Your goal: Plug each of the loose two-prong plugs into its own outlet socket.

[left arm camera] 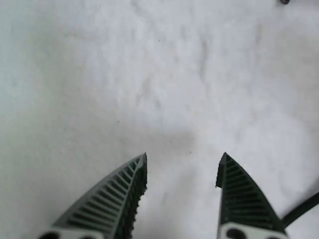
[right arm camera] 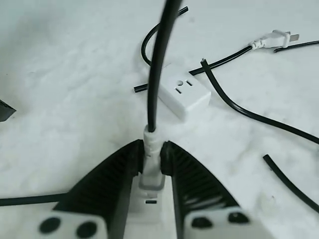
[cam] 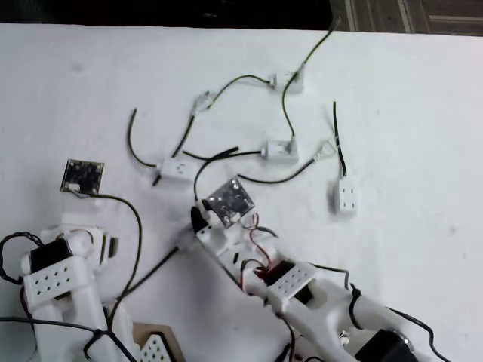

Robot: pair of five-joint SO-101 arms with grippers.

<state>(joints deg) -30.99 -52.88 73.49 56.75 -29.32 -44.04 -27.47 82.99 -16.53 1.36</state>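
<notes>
My right gripper [right arm camera: 149,162] is shut on a white two-prong plug [right arm camera: 151,172], whose black cable [right arm camera: 162,59] rises from between the fingers. A short way ahead of it lies a white outlet socket [right arm camera: 183,92], the same outlet socket [cam: 176,170] that sits just beyond the right gripper [cam: 198,219] in the high view. A loose plug [right arm camera: 273,38] lies farther off; it is the loose plug [cam: 202,100] near the back. My left gripper [left arm camera: 183,164] hangs open over bare white table at the front left, holding nothing.
More white sockets lie at mid-table [cam: 280,152], to the right [cam: 346,196] and at the back [cam: 290,81]. Another plug [cam: 324,151] rests between two of them. Black cables [cam: 287,98] loop across the middle. A black cable [left arm camera: 299,211] passes beside the left fingers.
</notes>
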